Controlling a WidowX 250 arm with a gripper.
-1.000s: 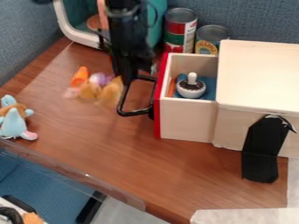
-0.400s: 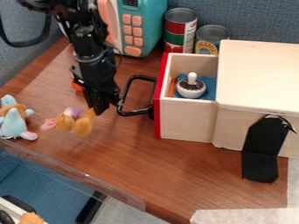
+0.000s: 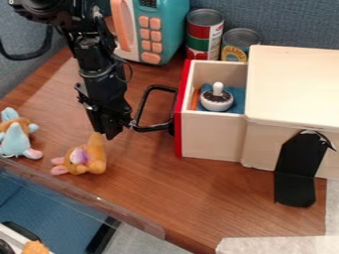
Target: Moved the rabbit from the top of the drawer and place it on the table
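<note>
Settling the rabbit (image 3: 84,158), seen just beneath the gripper (image 3: 106,135), is best done gently; whether it is clamped or freed cannot be told. Full support from the table (image 3: 179,196) below should be ensured before any straight lift.

blue-grey fabric partition (image 3: 291,22) behind; similar panel (image 3: 17,77) at left; brown wood-grain table (image 3: 198,198) below.

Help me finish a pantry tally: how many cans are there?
2. The taller can stands beside the teal toy microwave; the shorter can is next to it, behind the open drawer. Others may be hidden behind the wooden box.
</note>
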